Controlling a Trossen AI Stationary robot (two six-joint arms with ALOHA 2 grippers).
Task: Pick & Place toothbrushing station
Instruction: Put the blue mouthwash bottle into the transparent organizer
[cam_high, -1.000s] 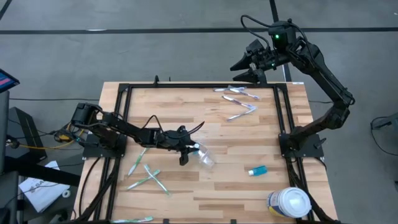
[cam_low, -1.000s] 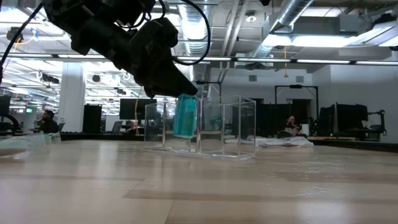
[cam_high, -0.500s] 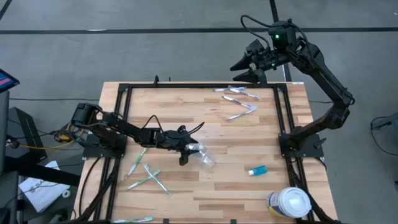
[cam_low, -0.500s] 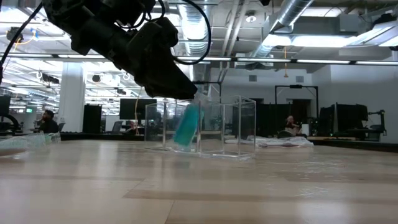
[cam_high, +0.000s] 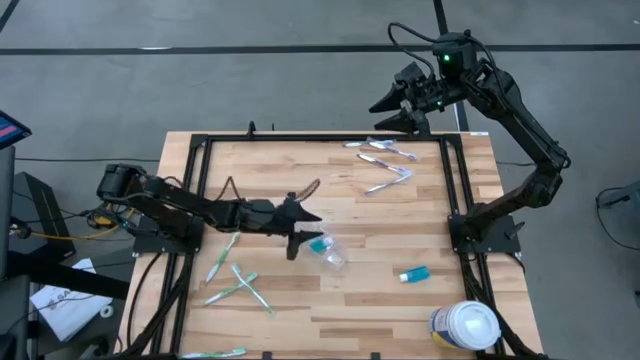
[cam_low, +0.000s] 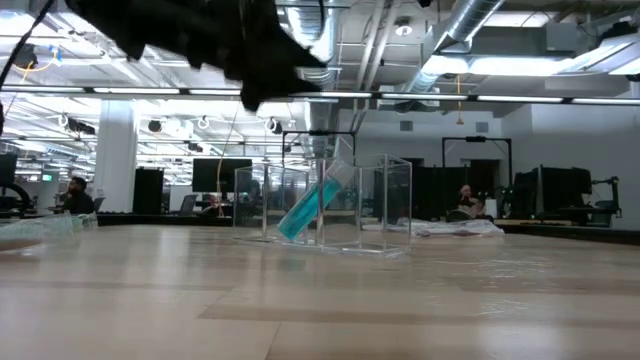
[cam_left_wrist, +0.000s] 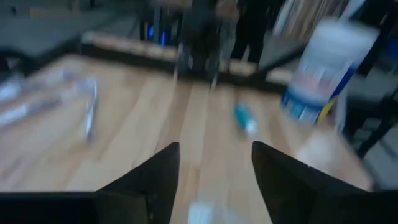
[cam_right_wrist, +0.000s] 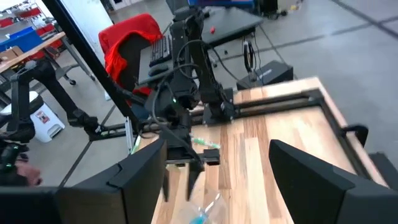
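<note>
My left end effector (cam_high: 300, 228) stood half open and empty, just beside the toothbrushing station (cam_high: 329, 251) near the middle of the worktop (cam_high: 400, 230). A teal tube (cam_low: 312, 203) leaned tilted inside that clear holder, so I judged a careless brush of my fingers could tip the light plastic or knock the tube out. My right end effector (cam_high: 392, 106) waited open beyond the far edge, holding nothing. Loose toothbrushes (cam_high: 236, 283) lay near my left arm, where a sweep could scatter them.

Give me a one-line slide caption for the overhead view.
Left pincer open beside the clear toothbrushing station with a teal tube inside; right pincer waits raised beyond the table's far edge.
</note>
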